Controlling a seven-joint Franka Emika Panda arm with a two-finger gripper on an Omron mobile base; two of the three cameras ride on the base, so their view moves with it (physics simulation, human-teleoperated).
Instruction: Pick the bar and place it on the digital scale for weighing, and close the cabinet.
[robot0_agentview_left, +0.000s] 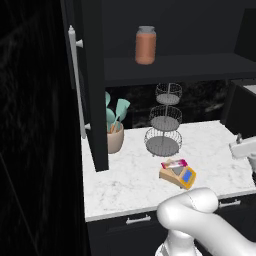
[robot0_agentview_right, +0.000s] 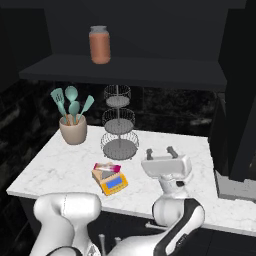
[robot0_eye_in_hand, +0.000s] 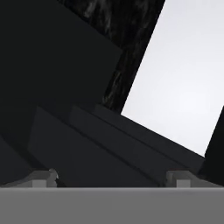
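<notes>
Since the bar (robot0_agentview_left: 174, 163) already lies on the digital scale (robot0_agentview_left: 178, 175) on the worktop (robot0_agentview_left: 125, 180), you have only the cabinet (robot0_agentview_left: 89, 85) left to close. Your hand (robot0_agentview_right: 160, 152), spread wide and empty, hovers right of the scale. Swing it clear of the wire basket (robot0_agentview_left: 163, 120) and utensil pot (robot0_agentview_left: 115, 137) toward the open door.

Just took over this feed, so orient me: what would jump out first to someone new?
The pink bar already lies on the orange scale at the counter's front, below the wire basket. The black cabinet stands open, its left door swung out over the counter, a brown jar on its shelf. The hand hovers open, right of the scale.
</notes>
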